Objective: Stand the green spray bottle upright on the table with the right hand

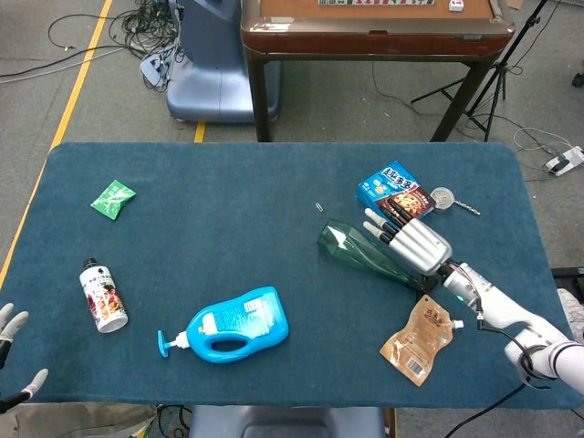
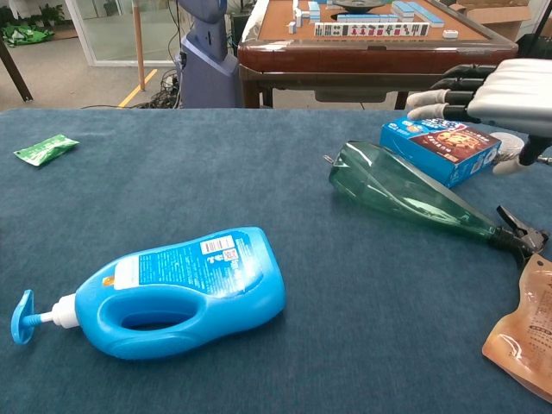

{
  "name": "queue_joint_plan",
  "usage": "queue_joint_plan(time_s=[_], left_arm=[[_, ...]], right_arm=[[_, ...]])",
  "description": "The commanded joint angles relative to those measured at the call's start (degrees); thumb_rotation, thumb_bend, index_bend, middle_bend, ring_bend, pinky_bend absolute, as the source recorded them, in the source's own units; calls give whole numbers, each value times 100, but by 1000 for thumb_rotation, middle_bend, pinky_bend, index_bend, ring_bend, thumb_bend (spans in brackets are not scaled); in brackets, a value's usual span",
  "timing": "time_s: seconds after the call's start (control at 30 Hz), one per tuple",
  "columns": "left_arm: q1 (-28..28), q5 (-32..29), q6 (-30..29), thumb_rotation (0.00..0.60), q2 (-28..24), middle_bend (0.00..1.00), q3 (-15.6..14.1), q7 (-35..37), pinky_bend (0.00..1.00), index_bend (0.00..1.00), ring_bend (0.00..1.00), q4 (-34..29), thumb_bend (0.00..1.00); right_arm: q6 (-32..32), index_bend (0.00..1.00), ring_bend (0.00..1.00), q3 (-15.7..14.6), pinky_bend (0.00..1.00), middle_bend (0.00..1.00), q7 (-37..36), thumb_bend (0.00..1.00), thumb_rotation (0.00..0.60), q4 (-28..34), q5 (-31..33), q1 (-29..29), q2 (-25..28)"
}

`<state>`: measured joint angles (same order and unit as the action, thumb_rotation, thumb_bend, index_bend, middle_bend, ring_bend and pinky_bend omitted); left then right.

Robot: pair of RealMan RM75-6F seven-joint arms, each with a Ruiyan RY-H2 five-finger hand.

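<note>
The green spray bottle lies on its side on the blue table, wide base to the left and black trigger head to the right. My right hand hovers over the bottle's neck end with its fingers spread and nothing in them. In the chest view the right hand hangs above and to the right of the bottle, apart from it. Only the fingertips of my left hand show at the table's front left corner, spread and empty.
A blue detergent bottle lies at the front centre. A blue snack box and a metal strainer sit just behind the right hand. A brown pouch lies in front of it. A small white bottle and a green packet are far left.
</note>
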<state>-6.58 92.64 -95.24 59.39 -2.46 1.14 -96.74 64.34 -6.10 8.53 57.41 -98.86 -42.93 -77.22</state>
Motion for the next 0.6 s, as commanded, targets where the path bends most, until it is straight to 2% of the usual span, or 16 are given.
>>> queue_joint_plan(time_s=[0.03, 0.3, 0.6], left_arm=[[-3, 6, 9, 600, -6, 0, -12, -42, 0, 96, 0, -31, 255], [-14, 13, 3, 600, -9, 0, -20, -64, 0, 96, 0, -67, 255], [6, 42, 35, 600, -42, 0, -35, 4, 0, 96, 0, -102, 255]], right_arm=[[316, 22, 0, -375, 0, 0, -535, 0, 600, -732, -589, -31, -180], [894, 17, 0, -561, 0, 0, -711, 0, 600, -1872, -1077, 40, -800], [1431, 0, 0, -737, 0, 0, -969, 0, 600, -3060, -1330, 214, -1488]])
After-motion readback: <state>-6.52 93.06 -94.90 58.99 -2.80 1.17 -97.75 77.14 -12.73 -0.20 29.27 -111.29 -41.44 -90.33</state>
